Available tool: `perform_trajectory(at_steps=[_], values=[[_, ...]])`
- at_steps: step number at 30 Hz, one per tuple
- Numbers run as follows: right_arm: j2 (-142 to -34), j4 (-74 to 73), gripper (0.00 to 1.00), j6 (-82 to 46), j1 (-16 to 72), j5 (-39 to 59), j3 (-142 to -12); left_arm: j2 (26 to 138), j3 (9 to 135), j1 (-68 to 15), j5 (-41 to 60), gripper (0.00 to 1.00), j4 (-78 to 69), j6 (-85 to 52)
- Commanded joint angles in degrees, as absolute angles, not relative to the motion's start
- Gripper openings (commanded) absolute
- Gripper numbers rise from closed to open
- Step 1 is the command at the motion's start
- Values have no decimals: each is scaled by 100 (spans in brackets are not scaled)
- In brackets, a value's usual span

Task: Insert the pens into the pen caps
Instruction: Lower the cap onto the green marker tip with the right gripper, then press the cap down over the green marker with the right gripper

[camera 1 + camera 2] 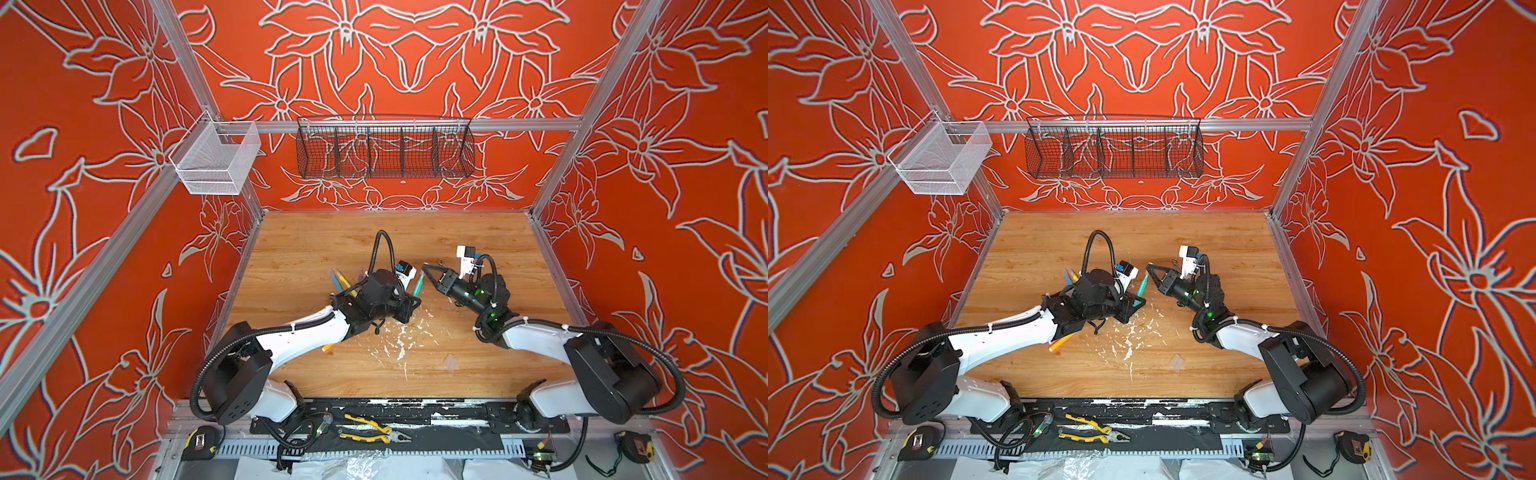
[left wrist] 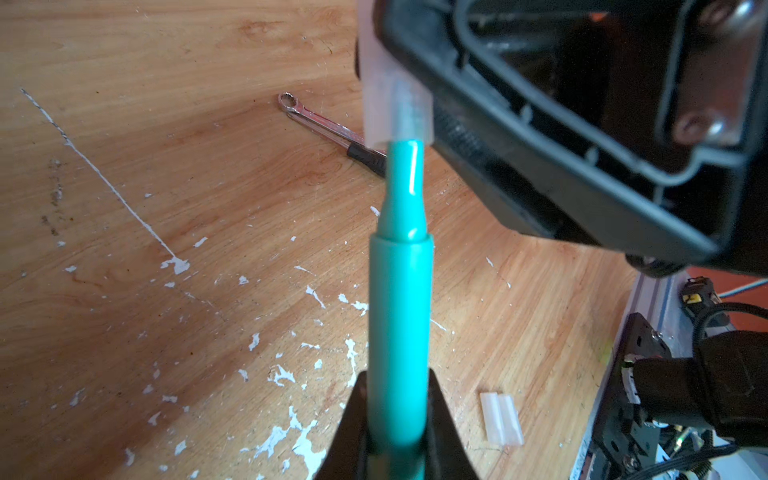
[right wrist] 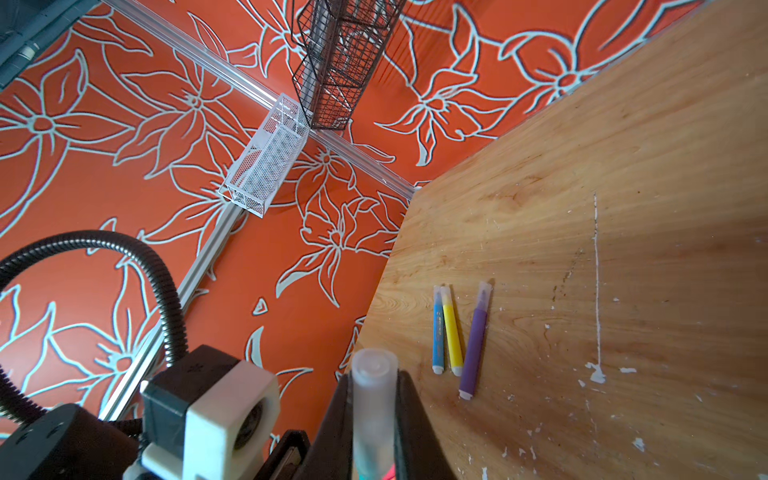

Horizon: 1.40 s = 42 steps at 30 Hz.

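- At the middle of the table (image 1: 307, 249), raised off the wood: left gripper (image 2: 398, 399) is clamped on the barrel of the green pen (image 2: 400, 316), tip end pointing away from the jaws.
- Right gripper (image 3: 372, 386) is pinched tight on a clear cap (image 3: 372, 399). The closed end sticks out past the fingertips and the open end faces the pen.
- In the left wrist view, the pen's narrow nose sits just inside the cap mouth (image 2: 395, 108). The coloured shoulder is outside, so it is not fully seated.
- In both top views the green pen (image 1: 418, 284) (image 1: 1143, 286) bridges the gap between the two grippers.
- Blue pen (image 3: 438, 332), yellow pen (image 3: 451, 332) and purple pen (image 3: 476, 340) lie flat on the far-left part of the table. Blue and yellow touch, purple is just beside them, and all three are capped.
- Orange pen (image 1: 1064, 340) pokes out from under the left forearm.
- Two loose caps (image 2: 500, 419) lie side by side on the wood, near the right arm.
- Metal tool (image 2: 328, 124) lies flat beyond the pen, past the white paint flecks (image 2: 282, 374).
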State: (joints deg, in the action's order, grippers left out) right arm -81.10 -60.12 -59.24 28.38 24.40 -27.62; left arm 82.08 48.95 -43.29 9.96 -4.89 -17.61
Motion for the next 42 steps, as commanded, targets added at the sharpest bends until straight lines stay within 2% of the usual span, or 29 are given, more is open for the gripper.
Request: perform_trajectory(at_steps=[1,9,22,42], values=[[-8178,-6177,0,-5983,2957,2548,-2909,8053,4924,-4229,1105,0,-720,-1824],[-7981,-5666,0,-5603,3324,2308,-3025,7923,4875,-4021,1195,0,-759,-1930],[-6857,-4150,0,-4052,4388,1315,-3268,6942,3832,-4017,686,0,-1844,-1790],[-7022,-4186,0,-3546,5121,930,-3333,6060,3126,-4017,-77,0,-2422,-1868]])
